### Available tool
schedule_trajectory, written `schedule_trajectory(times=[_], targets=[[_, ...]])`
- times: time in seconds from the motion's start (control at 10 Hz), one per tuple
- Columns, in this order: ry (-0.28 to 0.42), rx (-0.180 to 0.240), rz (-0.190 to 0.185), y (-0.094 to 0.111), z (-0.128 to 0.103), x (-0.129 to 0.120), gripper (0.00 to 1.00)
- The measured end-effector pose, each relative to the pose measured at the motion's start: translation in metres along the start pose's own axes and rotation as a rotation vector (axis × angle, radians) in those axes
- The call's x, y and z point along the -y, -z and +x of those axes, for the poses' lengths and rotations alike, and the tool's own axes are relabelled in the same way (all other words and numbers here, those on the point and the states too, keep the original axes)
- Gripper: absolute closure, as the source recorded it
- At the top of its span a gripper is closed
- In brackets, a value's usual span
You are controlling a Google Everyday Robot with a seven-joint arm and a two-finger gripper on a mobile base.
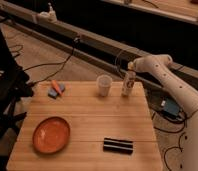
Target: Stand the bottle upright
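The bottle, slim and off-white with a pale cap, stands upright near the back right edge of the wooden table. My gripper reaches in from the right on the white arm. It sits right at the bottle's top and is shut.
A translucent cup stands just left of the bottle. An orange plate lies at the front left and a flat black bar at the front right. A blue sponge with an orange piece is at the back left. Cables run over the floor behind.
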Motion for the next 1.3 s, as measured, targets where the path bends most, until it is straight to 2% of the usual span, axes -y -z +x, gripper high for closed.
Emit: schedule_trajectory(times=[0.3, 0.6, 0.7, 0.9, 1.3], targets=[[0.025, 0.038, 0.027, -0.008, -0.001, 0.007, 1.00], [0.035, 0.063, 0.039, -0.015, 0.007, 0.008, 1.00], [0.031, 0.067, 0.039, -0.017, 0.011, 0.007, 1.00], [0.024, 0.043, 0.042, -0.021, 0.027, 0.007, 1.00], [0.018, 0.074, 0.047, -0.009, 0.020, 0.005, 1.00]])
